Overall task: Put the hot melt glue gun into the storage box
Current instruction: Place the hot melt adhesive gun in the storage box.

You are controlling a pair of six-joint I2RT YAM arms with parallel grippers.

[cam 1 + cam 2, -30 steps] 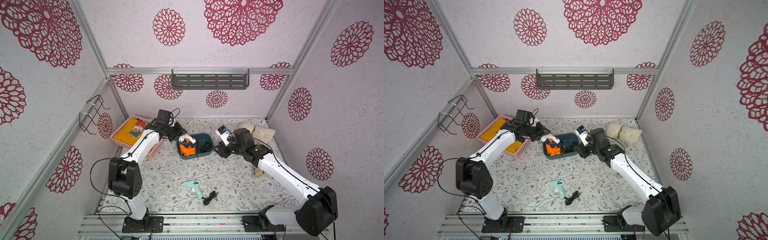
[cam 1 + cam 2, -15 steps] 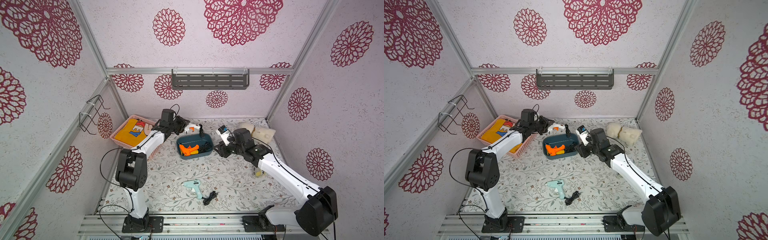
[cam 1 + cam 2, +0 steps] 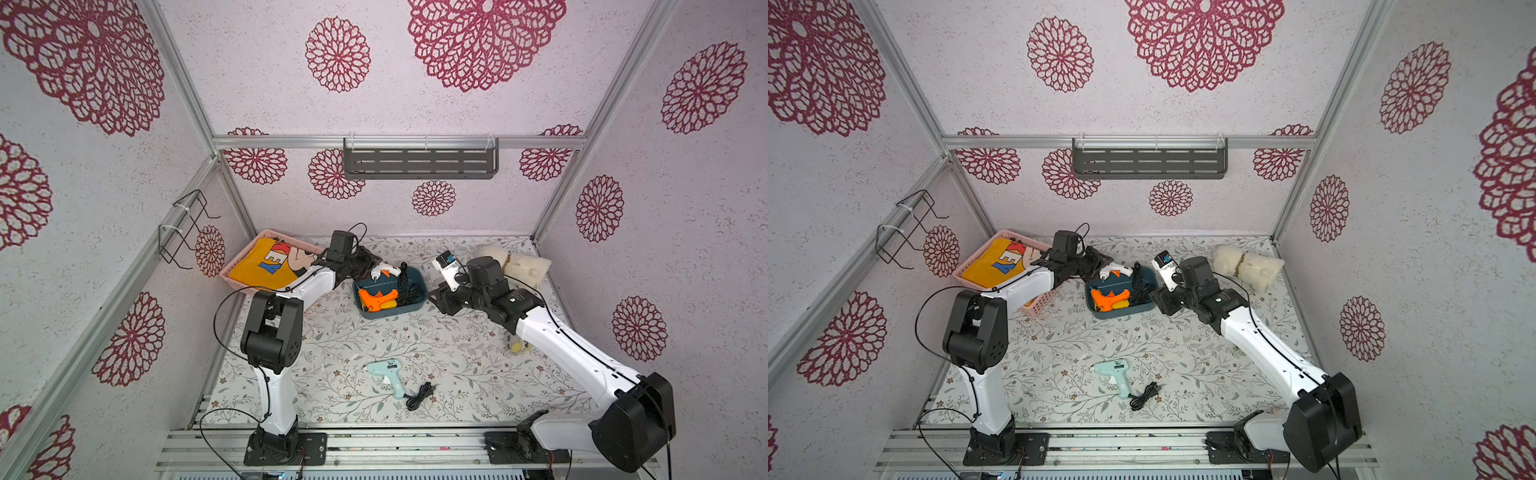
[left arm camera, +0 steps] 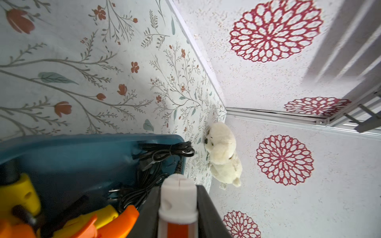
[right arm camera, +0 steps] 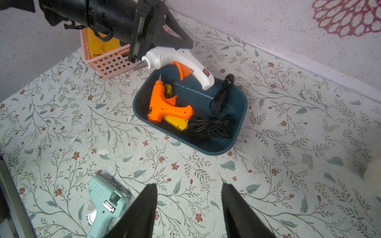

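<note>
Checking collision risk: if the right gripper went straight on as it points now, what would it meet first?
Probably the box, at its near wall; the open right gripper aims at it. It could touch the table first: depth is unclear.

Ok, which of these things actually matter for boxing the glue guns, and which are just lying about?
Job:
- white glue gun, held by the left gripper over the storage box back edge
- orange glue gun and yellow glue gun, already inside
- mint glue gun on the table, probably next
- right gripper, open

Lying about:
- pink basket with yellow cloth
- plush toy
- grey shelf
- wire rack
</note>
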